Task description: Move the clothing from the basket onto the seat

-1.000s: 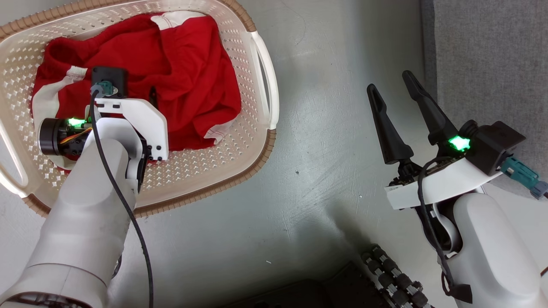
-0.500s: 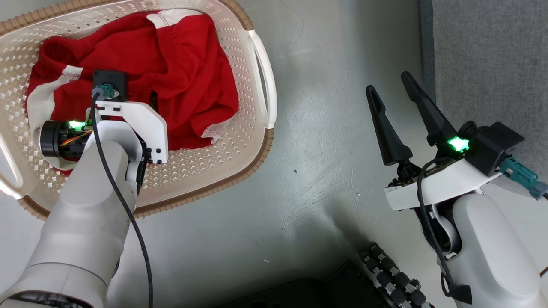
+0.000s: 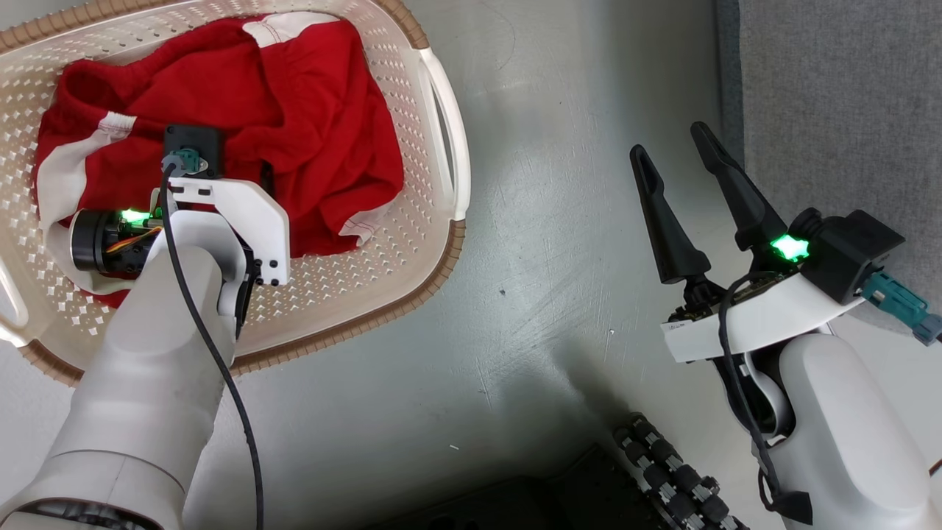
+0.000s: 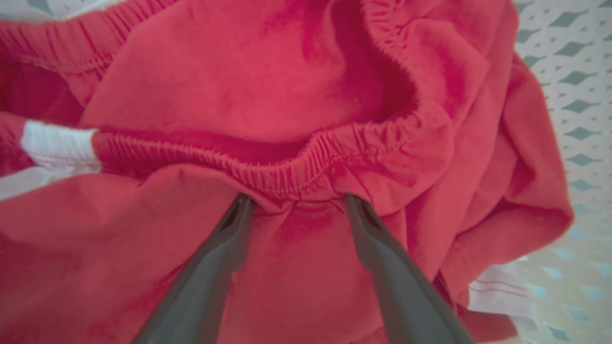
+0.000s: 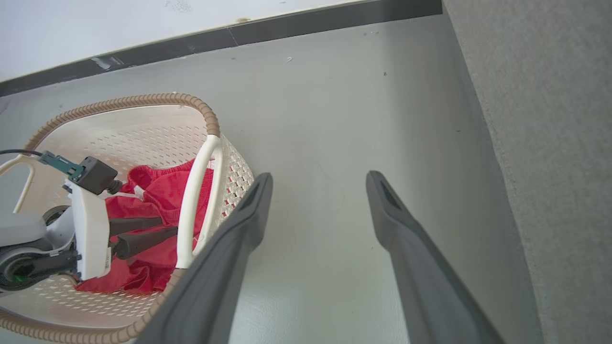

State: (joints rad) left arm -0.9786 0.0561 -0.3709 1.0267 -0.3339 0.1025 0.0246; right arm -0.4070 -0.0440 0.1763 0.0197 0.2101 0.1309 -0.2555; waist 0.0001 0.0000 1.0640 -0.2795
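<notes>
Inside the basket (image 3: 353, 294), the left jaws stand spread, tips dug into the clothing (image 4: 287, 95); right jaws also spread.

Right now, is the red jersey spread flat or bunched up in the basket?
Bunched up: the jersey lies crumpled in deep folds inside the basket.

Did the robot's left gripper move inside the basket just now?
Yes, a little. In the head view, the left gripper crept toward the white handle on the robot's right side of the basket.
</notes>
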